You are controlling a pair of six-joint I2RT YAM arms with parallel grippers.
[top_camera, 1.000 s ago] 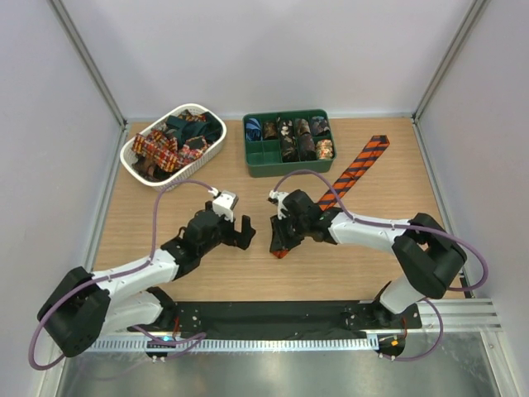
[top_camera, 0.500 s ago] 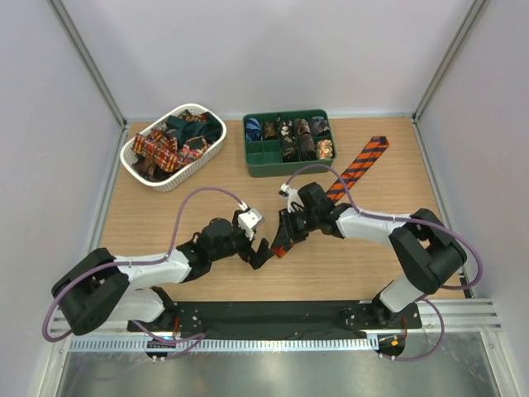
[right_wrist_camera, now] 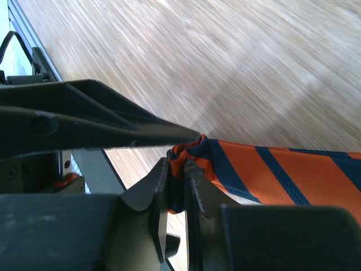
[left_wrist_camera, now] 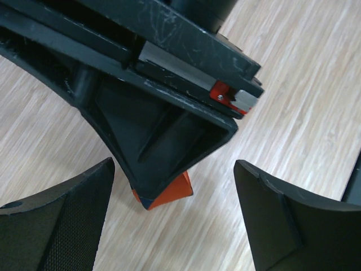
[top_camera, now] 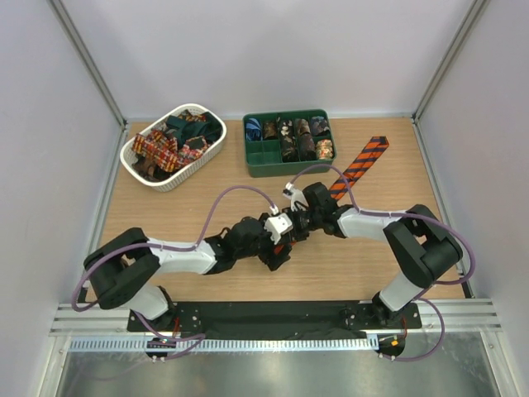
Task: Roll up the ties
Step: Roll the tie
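Right gripper (right_wrist_camera: pixel 177 169) is clamped shut on the near end of the orange-and-black striped tie (top_camera: pixel 360 164), with a small fold of fabric bunched between its fingertips. The rest of the tie lies flat on the table (top_camera: pixel 132 211), running up and right to its far end just right of the green tray (top_camera: pixel 285 170).

Left gripper (left_wrist_camera: pixel 175 226) is open, fingers spread wide. They straddle the right gripper's finger and the orange tip poking out beneath it. No contact is visible with either.

Loose ties sit heaped in the white basket (top_camera: pixel 169 180). Rolled ones fill several tray compartments.

Risks, judged from this position:
- The two grippers are crowded together. If the left closes here, it likely bites the right's finger rather than cloth.
- Very little fabric shows past the pinch, so a transfer grab could miss or catch a single layer.
- A sideways tug could pull the end out of the right's narrow hold.
- A first turn started off-square would give a cone-shaped, loose roll.
- The long free length may drag and twist.
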